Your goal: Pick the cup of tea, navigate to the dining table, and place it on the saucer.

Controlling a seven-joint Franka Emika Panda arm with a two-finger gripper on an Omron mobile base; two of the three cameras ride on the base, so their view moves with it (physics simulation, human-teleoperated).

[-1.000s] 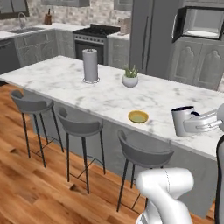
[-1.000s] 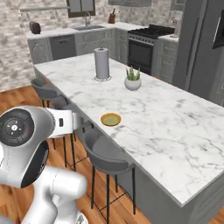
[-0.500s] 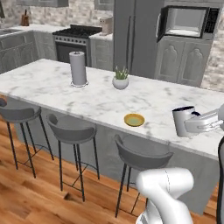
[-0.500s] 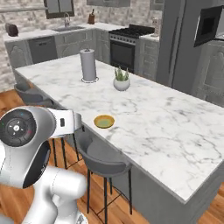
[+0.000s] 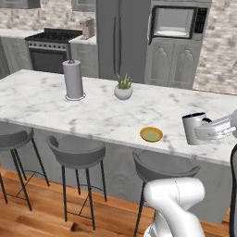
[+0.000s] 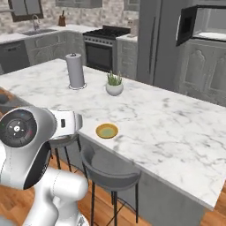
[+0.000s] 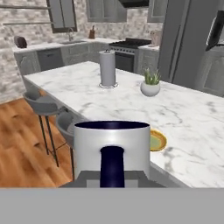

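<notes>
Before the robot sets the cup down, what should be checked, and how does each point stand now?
1. Cup of tea held in the hand: ok.
2. Cup upright: ok.
3. Saucer bare, nothing on it: ok.
4. Cup directly above the saucer: not ok; it hangs off to the side.
5. Plant pot and paper-towel roll apart from the saucer: ok.
6. Tea level in the cup: cannot tell.

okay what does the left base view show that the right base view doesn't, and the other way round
Left base view alone: the cup of tea held in the gripper over the dining table, right of the saucer.

Right base view alone: the sink faucet on the back counter.

Both: dining table, saucer, paper-towel roll, plant pot, stove, microwave.
</notes>
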